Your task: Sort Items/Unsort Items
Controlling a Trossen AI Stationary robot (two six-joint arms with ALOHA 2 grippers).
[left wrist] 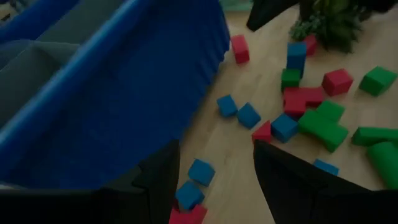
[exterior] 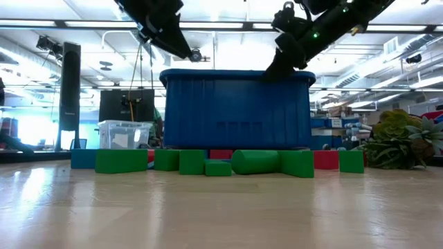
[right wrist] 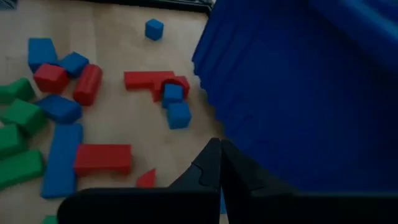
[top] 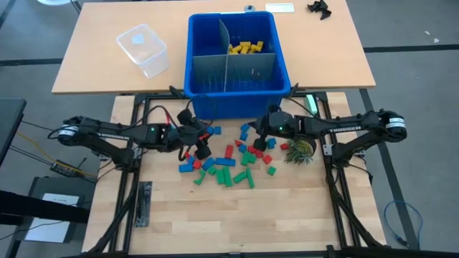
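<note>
We can read one word only: "TROSSEN", in pale letters along the left arm (top: 107, 132) and again along the right arm (top: 344, 130). Nothing else here is legible to us.

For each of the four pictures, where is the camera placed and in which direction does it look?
High view: above the table, looking straight down; both arms, blue bin, scattered blocks.
Low view: at tabletop height, looking level at the bin; both arms enter from above.
Left wrist view: past the open left pincer toward blocks.
Right wrist view: past the shut right pincer beside the bin wall.
All four views share the bin.
</note>
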